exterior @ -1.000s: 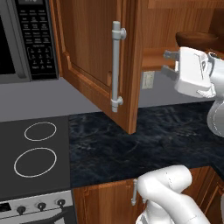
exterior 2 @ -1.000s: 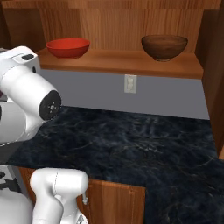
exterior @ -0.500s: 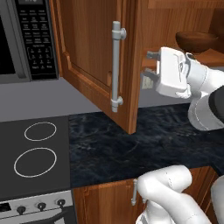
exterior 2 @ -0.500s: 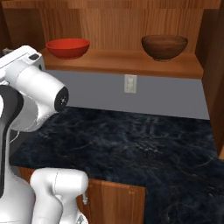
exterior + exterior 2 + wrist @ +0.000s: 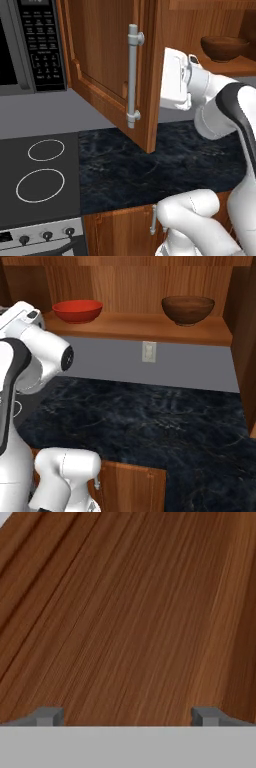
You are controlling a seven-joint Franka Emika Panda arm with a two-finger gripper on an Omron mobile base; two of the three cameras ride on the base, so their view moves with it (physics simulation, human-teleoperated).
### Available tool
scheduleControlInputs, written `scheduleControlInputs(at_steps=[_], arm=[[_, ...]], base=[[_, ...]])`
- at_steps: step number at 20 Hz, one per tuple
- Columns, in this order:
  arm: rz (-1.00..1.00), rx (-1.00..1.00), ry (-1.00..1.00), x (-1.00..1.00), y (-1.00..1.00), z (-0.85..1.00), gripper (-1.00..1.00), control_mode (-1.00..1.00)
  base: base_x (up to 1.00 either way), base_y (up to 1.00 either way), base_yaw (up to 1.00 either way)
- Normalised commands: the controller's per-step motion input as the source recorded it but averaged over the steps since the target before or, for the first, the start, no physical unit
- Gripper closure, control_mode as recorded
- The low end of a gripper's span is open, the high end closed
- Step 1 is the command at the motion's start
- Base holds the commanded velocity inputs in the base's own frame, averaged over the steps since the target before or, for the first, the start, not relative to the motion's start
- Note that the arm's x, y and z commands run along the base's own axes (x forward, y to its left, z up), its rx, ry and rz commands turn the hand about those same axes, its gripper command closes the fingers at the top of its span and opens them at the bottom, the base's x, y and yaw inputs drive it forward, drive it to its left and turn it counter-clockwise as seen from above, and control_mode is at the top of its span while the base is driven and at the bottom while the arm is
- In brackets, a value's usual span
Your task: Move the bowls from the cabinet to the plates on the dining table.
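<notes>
Dark marbled counter (image 5: 150, 165), stove (image 5: 40, 175), microwave (image 5: 25, 45), grey wall (image 5: 190, 366).

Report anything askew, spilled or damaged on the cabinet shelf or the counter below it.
Nothing stands out. The red bowl and the brown bowl sit upright and apart on the cabinet shelf, the cabinet door hangs open, and the dark counter shows no spill. The open pincer faces plain wood.

White arm raised and bent, hand (image 5: 127, 716) wide open, 2 fingertips (image 5: 49, 716) apart, empty.
</notes>
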Motion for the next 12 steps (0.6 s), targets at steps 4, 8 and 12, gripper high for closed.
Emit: scheduleControlInputs(at_steps=[4, 8, 12], arm=[[0.06, -0.03, -0.08, 0.25, 0.35, -0.01, -1.0, -1.0], [0.1, 0.0, -0.02, 0.1, 0.41, 0.01, -1.0, -1.0], [0.09, -0.01, -0.03, -0.04, 0.49, 0.0, -1.0, -1.0]], base=[[0.0, 0.0, 0.0], [0.0, 0.0, 0.0], [0.0, 0.0, 0.0]])
